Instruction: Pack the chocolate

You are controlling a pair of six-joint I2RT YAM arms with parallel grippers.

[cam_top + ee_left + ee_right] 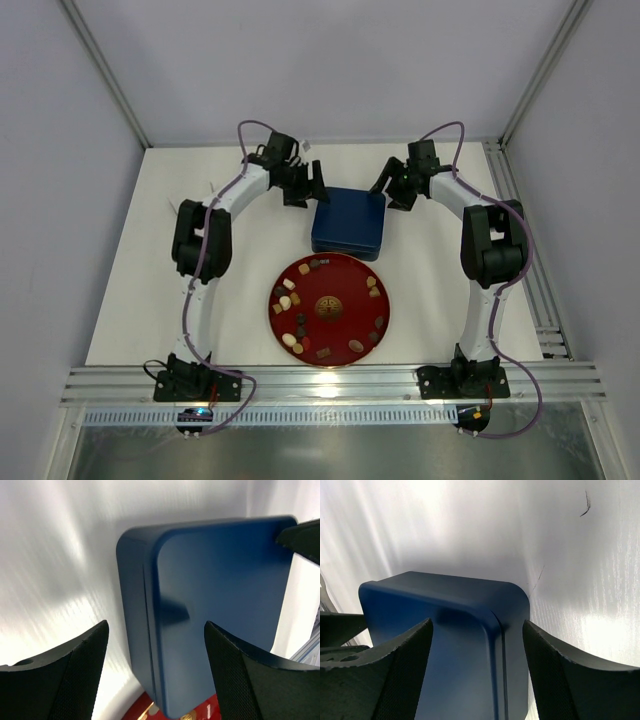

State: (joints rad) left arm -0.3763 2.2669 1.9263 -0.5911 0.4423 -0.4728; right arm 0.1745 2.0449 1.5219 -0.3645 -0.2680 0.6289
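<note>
Several small brown, tan and cream chocolate pieces (291,299) lie round the rim of a round red plate (330,330) in the top view. Behind it stands a closed dark blue square tin (348,222), which also shows in the left wrist view (215,605) and in the right wrist view (465,645). My left gripper (307,187) is open and hovers over the tin's far left corner; the left wrist view (156,645) shows its jaws astride that corner. My right gripper (391,189) is open over the far right corner, seen likewise in the right wrist view (478,645). Neither holds anything.
The white table (150,270) carries the tin and plate at its middle. An aluminium rail (330,383) runs along the near edge by the arm bases. Grey walls and frame posts enclose the back and sides.
</note>
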